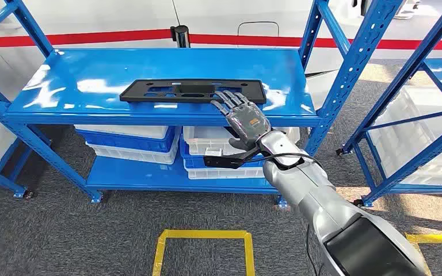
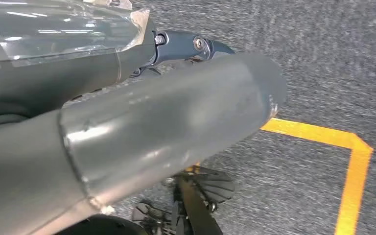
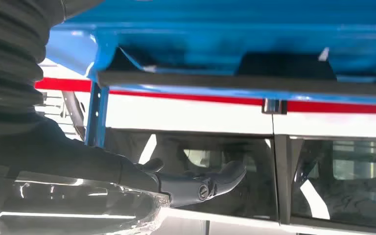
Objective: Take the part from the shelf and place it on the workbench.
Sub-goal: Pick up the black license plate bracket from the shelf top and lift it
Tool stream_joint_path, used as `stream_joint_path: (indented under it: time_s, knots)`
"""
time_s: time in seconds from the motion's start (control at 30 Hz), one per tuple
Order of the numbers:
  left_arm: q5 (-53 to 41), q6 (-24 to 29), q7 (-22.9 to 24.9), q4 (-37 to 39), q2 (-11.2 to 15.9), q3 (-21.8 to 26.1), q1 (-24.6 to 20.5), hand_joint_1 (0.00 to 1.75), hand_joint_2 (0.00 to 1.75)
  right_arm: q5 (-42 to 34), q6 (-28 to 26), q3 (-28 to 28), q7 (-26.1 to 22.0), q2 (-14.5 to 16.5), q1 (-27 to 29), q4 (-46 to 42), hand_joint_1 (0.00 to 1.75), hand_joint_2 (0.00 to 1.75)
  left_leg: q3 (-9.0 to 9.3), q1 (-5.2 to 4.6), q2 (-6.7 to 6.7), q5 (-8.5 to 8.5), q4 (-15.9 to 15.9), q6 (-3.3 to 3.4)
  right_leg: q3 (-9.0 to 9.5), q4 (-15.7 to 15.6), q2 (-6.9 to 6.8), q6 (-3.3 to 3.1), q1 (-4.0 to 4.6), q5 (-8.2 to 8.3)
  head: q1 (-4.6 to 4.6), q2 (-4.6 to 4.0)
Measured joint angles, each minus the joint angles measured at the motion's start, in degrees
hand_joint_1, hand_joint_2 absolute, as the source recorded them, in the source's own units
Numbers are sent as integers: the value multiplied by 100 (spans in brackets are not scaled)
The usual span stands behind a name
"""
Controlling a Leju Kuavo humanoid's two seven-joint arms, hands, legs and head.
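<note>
Right hand (image 1: 246, 117) reaches up to the front edge of the blue shelf (image 1: 80, 86), fingers (image 1: 228, 102) spread and straight, holding nothing — the fingertips lie at the near right edge of the part (image 1: 193, 91), though I cannot tell if they touch it. That part, a flat black plate with cut-outs, lies on the top shelf board, near the front. Below it, white and blue bins (image 1: 132, 141) are stacked on the lower board. Left hand (image 2: 186, 49) hangs over grey carpet (image 2: 333, 63) beside yellow floor tape (image 2: 352, 166) — whether its fingers are spread or curled I cannot tell.
</note>
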Motion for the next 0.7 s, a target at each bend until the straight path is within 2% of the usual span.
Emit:
stream_joint_path:
  time_s: [0.07, 0.13, 0.17, 0.2, 0.23, 0.3, 0.33, 0.37, 0.4, 0.43, 0.5, 0.53, 0.57, 0.63, 0.7]
  knots:
    - [-3, 1, 0, 1, -2, 3, -1, 0, 0, 5, -6, -5, -1, 2, -5, 4, 0, 175, 32, -14, -7, -70, -17, 39, 22, 1, 4, 48, 19, -25, 3, 0]
    - [-7, 9, 1, 5, -13, 9, 0, 0, 0, 14, -17, -20, -2, 8, -18, 8, 0, 175, 124, -26, -15, -103, -56, 126, 84, 13, 8, 131, 52, -55, 9, 0]
    - [-9, 14, 2, 7, -20, 12, 1, 0, 0, 16, -21, -32, -2, 7, -29, 9, 0, 175, 185, -24, -16, -81, -79, 166, 93, 92, 8, 159, 58, -70, 9, 0]
    - [-10, 21, 2, 8, -23, 16, -2, 0, 0, 19, -23, -42, -2, 5, -47, 9, 0, 175, 241, -23, -17, -69, -87, 202, 19, 248, 3, 173, 58, -103, 14, 0]
    - [-12, 27, 2, 8, -22, 20, -11, 0, 0, 21, -23, -50, -2, 2, -62, 9, 0, 175, 284, -21, -21, -75, -92, 231, -143, 529, -1, 181, 56, -161, 16, 0]
    - [-14, 35, 2, 8, -16, 26, -29, 0, 0, 22, -24, -57, -3, -6, -66, 11, 0, 175, 327, -33, -33, -129, -94, 274, -654, 1292, -4, 157, 52, -377, 19, 0]
    - [-15, 36, 2, 8, -16, 28, -35, 0, 0, 22, -24, -57, -3, -13, -50, 14, 0, 175, 356, -43, -46, -166, -94, 288, -894, 1567, -4, 140, 54, -510, 19, 0]
    - [-15, 36, 2, 8, -17, 28, -33, 0, 0, 23, -24, -58, -4, -21, -32, 19, 0, 175, 400, -56, -59, -209, -94, 297, -1050, 1670, -4, 122, 60, -601, 20, 0]
    - [-15, 36, 2, 9, -19, 28, -27, 0, 0, 23, -24, -58, -4, -28, -19, 23, 0, 175, 459, -73, -72, -255, -94, 300, -1102, 1564, -4, 120, 68, -580, 21, 0]
    - [-15, 36, 2, 9, -21, 28, -21, 0, 0, 24, -24, -60, -4, -33, -14, 27, 0, 175, 527, -91, -82, -302, -94, 300, -1060, 1276, -5, 132, 78, -436, 20, 0]
    - [-15, 36, 2, 12, -28, 29, -16, 0, 0, 25, -24, -67, -4, -37, -17, 29, 0, 175, 650, -123, -95, -399, -95, 286, -867, 512, -12, 142, 111, 34, 15, 0]
    - [-15, 36, 3, 14, -33, 29, -24, 0, 0, 27, -23, -72, -4, -37, -21, 31, 0, 175, 693, -136, -105, -444, -98, 267, -782, 248, -14, 115, 128, 186, 17, 0]
    - [-14, 36, 3, 16, -37, 31, -33, 0, 0, 30, -23, -80, -4, -34, -26, 32, 0, 175, 729, -143, -115, -477, -104, 239, -716, 96, -12, 72, 144, 269, 17, 0]
    - [-12, 34, 4, 22, -45, 33, -42, 0, 0, 51, -20, -93, 5, -16, -45, 32, 0, 175, 764, -147, -126, -467, -18, 169, -606, 3, 6, -47, 125, 325, 20, 0]
    - [-11, 33, 3, 25, -49, 35, -36, 0, 0, 89, -9, -99, 40, 8, -69, 31, 0, 175, 705, -135, -105, -522, 254, 103, -454, -60, 3, -140, 66, 426, 9, 0]
